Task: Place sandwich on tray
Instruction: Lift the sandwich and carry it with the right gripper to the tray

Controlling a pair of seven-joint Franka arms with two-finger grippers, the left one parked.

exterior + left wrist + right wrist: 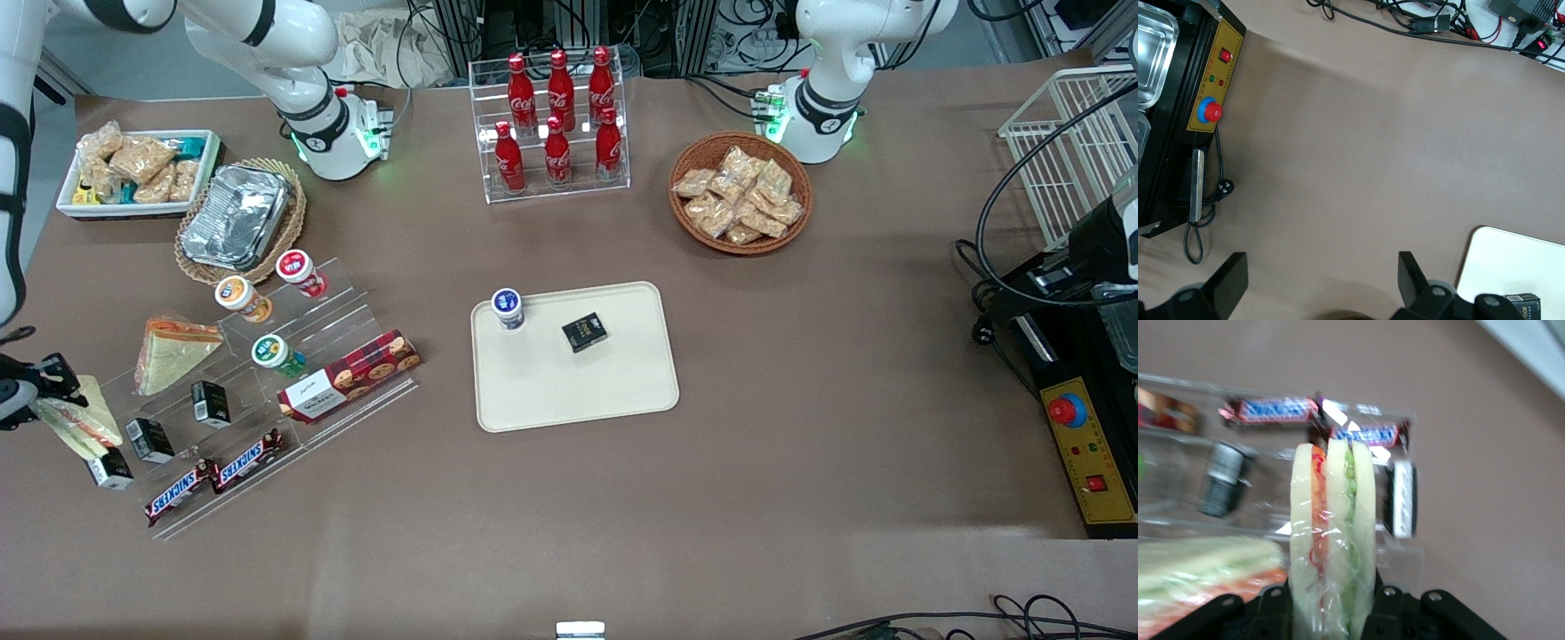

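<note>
My right gripper [46,391] is at the working arm's end of the table, above the end of the clear stepped display. It is shut on the sandwich [84,425], a clear-wrapped wedge held cut edge up. In the right wrist view the sandwich [1331,533] sits between the gripper [1331,603] jaws, showing green lettuce and orange-red filling. The cream tray [569,391] lies flat at the table's middle, well away from the gripper, and its corner shows in the left wrist view [1498,257].
A second sandwich with an orange edge [173,351] lies on the display [267,391] among Snickers bars [182,491], small black boxes and cups. A blue-lidded cup [508,308] and a black box [584,332] stand on the tray. A cola rack [556,124] stands farther from the camera.
</note>
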